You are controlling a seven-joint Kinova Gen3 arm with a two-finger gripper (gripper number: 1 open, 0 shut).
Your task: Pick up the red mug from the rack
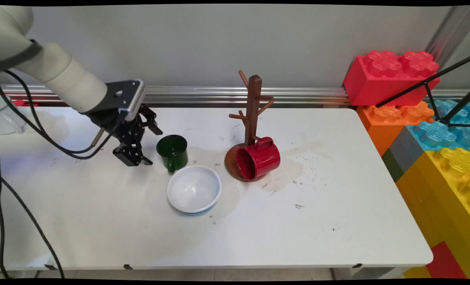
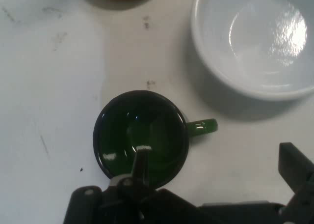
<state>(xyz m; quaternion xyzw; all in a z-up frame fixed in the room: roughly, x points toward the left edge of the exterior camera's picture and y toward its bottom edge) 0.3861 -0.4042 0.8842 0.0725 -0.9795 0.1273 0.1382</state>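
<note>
We see the white table [image 1: 100, 221] from above its near side, with the gripper [image 1: 136, 161] lowered just to the left of a green mug [image 1: 172, 152]. Its two fingers are spread apart and hold nothing; in the hand view one finger [image 2: 140, 167] overlaps the mug's [image 2: 141, 138] rim while the other finger [image 2: 297, 167] stands clear of it, out beyond the handle. The green mug stands upright, its long axis vertical and its open mouth facing up; in the main view its handle points toward about 6 o'clock, at the table's near edge. Just in front of the mug at about 5 o'clock sits a white bowl [image 1: 194, 189] with a blue lower edge, upright and close beside the mug's handle; we cannot tell whether the two touch. In the hand view the bowl [image 2: 255, 42] lies at about 1 o'clock from the mug. At 3 o'clock from the mug, near it, stands a brown wooden mug tree [image 1: 252, 114] on a round base. A red mug [image 1: 258, 158] lies tipped on its side on that base, its long axis nearly level, its mouth facing about 8 o'clock and its handle turned up against the tree's post. At the table's right end, large toy blocks [image 1: 393, 75] in red, orange, blue and yellow are stacked.
</note>
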